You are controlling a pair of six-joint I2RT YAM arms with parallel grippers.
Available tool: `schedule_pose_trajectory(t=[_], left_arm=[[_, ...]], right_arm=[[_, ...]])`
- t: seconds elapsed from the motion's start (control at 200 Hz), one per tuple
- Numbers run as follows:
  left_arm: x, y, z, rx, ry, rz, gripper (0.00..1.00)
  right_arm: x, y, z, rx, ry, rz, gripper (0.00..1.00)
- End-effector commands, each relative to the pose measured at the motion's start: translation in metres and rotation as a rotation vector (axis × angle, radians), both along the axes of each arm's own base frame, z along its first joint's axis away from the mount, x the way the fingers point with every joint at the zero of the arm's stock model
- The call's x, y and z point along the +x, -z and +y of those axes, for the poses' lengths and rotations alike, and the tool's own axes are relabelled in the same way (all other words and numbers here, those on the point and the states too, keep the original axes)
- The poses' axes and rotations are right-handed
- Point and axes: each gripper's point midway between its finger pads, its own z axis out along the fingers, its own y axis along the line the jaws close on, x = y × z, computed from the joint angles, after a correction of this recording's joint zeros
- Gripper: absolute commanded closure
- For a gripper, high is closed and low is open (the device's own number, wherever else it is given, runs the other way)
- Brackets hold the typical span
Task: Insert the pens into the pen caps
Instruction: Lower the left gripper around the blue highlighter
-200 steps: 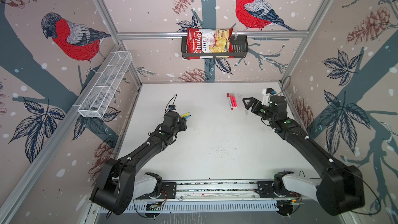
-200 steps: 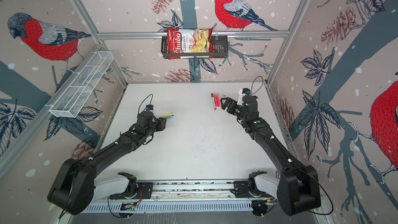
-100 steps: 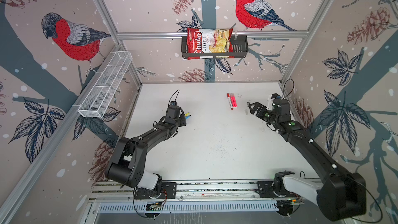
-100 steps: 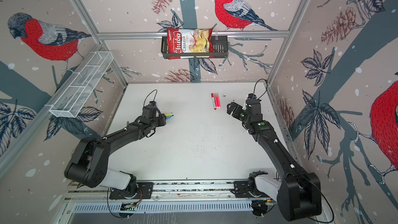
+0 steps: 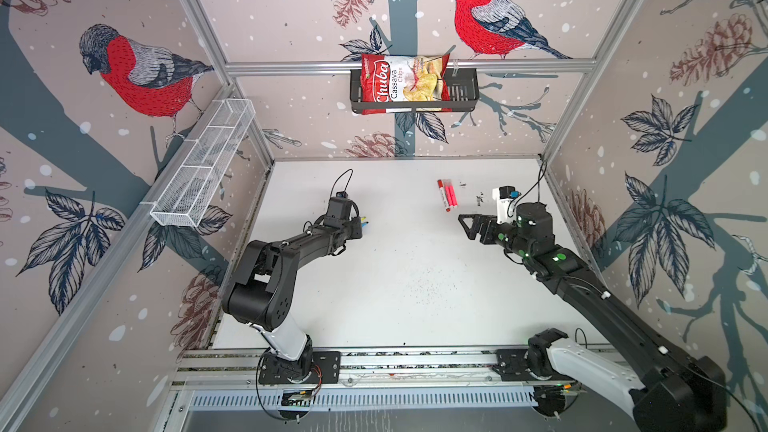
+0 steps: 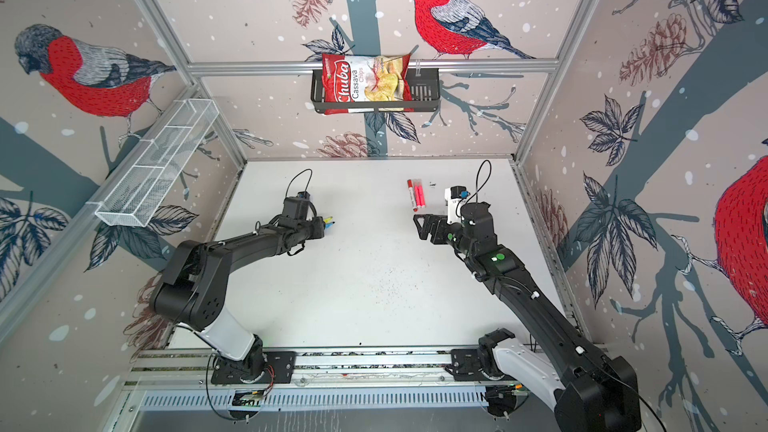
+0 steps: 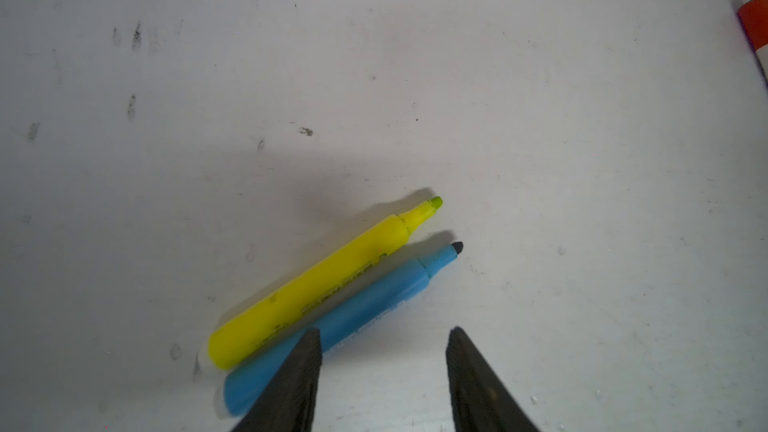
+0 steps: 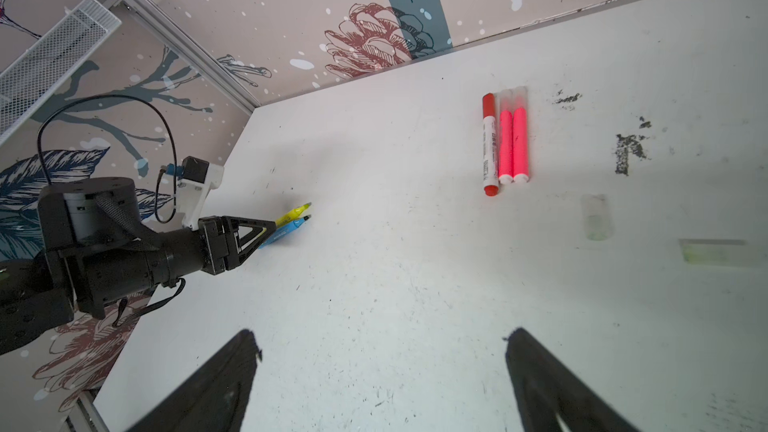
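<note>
A yellow pen (image 7: pixel 316 280) and a blue pen (image 7: pixel 374 301) lie uncapped side by side on the white table, tips the same way. My left gripper (image 7: pixel 384 332) hovers open just over their rear ends; one finger overlaps the blue pen, and nothing is between the fingers. In both top views it (image 5: pixel 360 224) sits left of centre. A red-and-white pen (image 8: pixel 489 147) and two neon pink pens (image 8: pixel 513 139) lie together, caps on. Two loose clear pen caps (image 8: pixel 596 218) (image 8: pixel 712 252) lie beside them. My right gripper (image 8: pixel 380 334) (image 5: pixel 467 222) is wide open and empty, nearer the front than the three pens (image 5: pixel 446 197).
A black basket (image 5: pixel 461 95) holding a chips bag hangs on the back wall. A white wire basket (image 5: pixel 203 168) is fixed to the left wall. Black smudges (image 8: pixel 627 151) mark the table near the caps. The arms' base rail (image 5: pixel 374 361) runs along the front edge.
The right gripper has drawn back from the three pens toward the front. The left arm has folded its elbow upward, its gripper staying over the yellow and blue pens with its jaws slightly narrower.
</note>
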Motion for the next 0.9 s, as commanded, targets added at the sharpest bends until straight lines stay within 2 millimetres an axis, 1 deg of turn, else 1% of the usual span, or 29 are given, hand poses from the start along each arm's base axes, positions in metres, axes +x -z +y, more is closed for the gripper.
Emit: schedule_pose_trajectory(t=[0.0,0.19,0.295,0.495,0.89], left_arm=[[0.001,0.003,0.0,0.011,0.013,0.009,0.5],[0.003,0.009,0.0,0.019,0.017,0.021,0.5],[0.004,0.01,-0.004,0.007,0.032,0.027,0.51],[0.004,0.012,-0.005,0.002,0.039,0.031,0.51],[-0.004,0.021,-0.018,-0.045,0.095,0.086,0.52]], right_arm=[[-0.001,-0.009,0.006,0.016,-0.03,-0.044,0.06],[-0.004,-0.014,0.009,0.026,-0.044,-0.055,0.05],[-0.006,-0.013,0.009,0.028,-0.044,-0.054,0.05],[-0.011,-0.016,0.01,0.046,-0.055,-0.072,0.05],[-0.017,-0.02,0.009,0.062,-0.057,-0.09,0.05]])
